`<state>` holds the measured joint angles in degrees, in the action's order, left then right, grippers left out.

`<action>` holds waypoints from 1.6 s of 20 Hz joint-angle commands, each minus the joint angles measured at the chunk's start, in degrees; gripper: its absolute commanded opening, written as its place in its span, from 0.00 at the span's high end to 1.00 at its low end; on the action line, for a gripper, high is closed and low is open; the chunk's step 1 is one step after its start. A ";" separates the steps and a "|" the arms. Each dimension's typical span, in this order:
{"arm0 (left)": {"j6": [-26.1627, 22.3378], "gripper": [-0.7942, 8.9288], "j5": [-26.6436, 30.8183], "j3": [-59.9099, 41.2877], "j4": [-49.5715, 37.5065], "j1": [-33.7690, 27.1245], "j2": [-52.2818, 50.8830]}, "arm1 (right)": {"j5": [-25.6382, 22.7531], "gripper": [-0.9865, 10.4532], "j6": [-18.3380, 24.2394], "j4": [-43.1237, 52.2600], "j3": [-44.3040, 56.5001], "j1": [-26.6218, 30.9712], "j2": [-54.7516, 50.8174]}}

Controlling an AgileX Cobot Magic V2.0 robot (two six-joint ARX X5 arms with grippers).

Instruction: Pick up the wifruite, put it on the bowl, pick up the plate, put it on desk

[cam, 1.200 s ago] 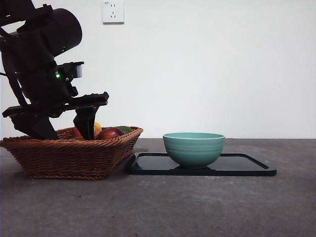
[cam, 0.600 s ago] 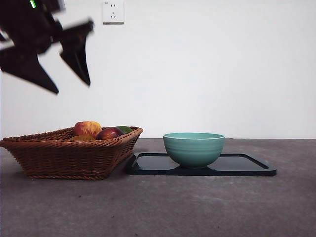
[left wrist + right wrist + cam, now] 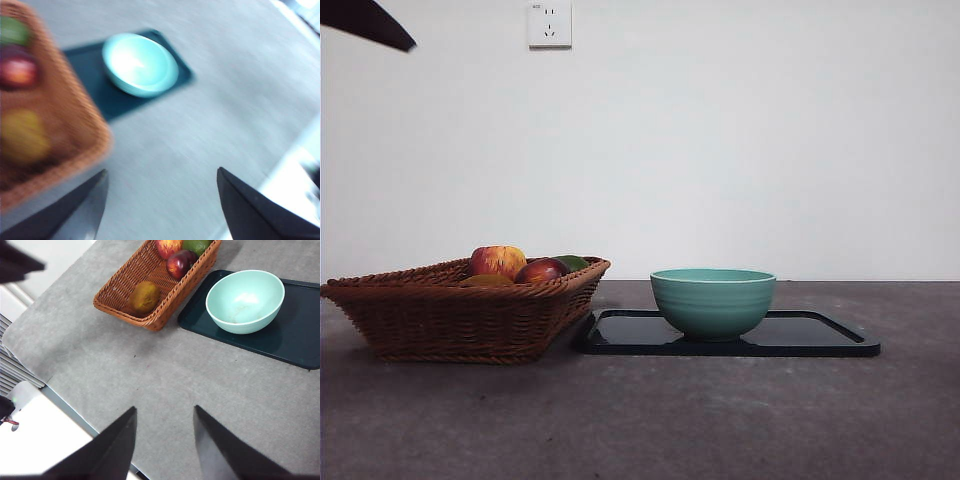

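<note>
Right wrist view shows me the wifruite (image 3: pixel 144 297) lying in the basket's (image 3: pixel 120 280) near-left corner. The bowl (image 3: pixel 245 301) sits empty on the tray (image 3: pixel 295 340). Both pairs of jaws hang part open and empty, though the left view is blurred; I'd drop the left gripper (image 3: pixel 160 210) straight over the fruit.

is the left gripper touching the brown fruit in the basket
Apart. The left wrist view shows the left gripper open and empty, high above the desk, while the wifruite lies untouched in the basket.
</note>
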<state>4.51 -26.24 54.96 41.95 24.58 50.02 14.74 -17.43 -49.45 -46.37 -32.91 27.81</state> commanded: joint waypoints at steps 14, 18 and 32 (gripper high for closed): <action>-6.01 0.57 -3.02 0.68 5.14 0.31 -1.77 | -0.24 0.76 -1.77 0.59 -0.61 -0.33 0.15; -6.01 0.57 -3.02 0.68 5.11 0.31 -1.77 | -1.70 0.75 -5.46 2.78 -0.63 -0.33 0.92; -6.03 0.57 -3.02 0.68 5.03 0.31 -1.77 | -10.16 0.67 3.69 4.59 -25.70 7.93 39.21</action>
<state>-0.78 -28.88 54.96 47.62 24.62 47.92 4.71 -15.55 -44.93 -71.31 -24.71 66.11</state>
